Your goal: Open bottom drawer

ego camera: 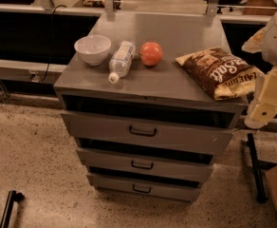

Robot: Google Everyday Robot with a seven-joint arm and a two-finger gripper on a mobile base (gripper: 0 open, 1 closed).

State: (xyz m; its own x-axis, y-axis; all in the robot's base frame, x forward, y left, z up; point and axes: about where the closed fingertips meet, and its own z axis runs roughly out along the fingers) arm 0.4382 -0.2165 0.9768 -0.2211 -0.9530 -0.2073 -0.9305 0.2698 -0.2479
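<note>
- Because the bottom drawer (143,188) is the lowest of three stacked fronts, close to the speckled floor (34,165), its small black handle (142,189) faces outward near the ground. I judge that it calls for a low reach from the front.
- Its front looks pushed in, with only a dark gap above it, so the opening seems not yet begun.
- The gripper (264,109) hangs at the right edge, beside the front right corner of the desk (176,32), above that handle and well apart from it. It is spread open.
- The things on the desk top lie out of the drawers' path, so a pull should hardly disturb them.
- A white bowl (92,49) stands upright at the left. A clear water bottle (120,61) lies on its side, cap toward the front, with a round orange-red fruit (151,53) just beside it.
- A brown snack bag (219,72) lies flat at the right, its corner reaching the desk's edge near the gripper.
- The bag shows "Salt" in large pale script. The smaller line beneath is too partial to read, and so is the bottle's label.
</note>
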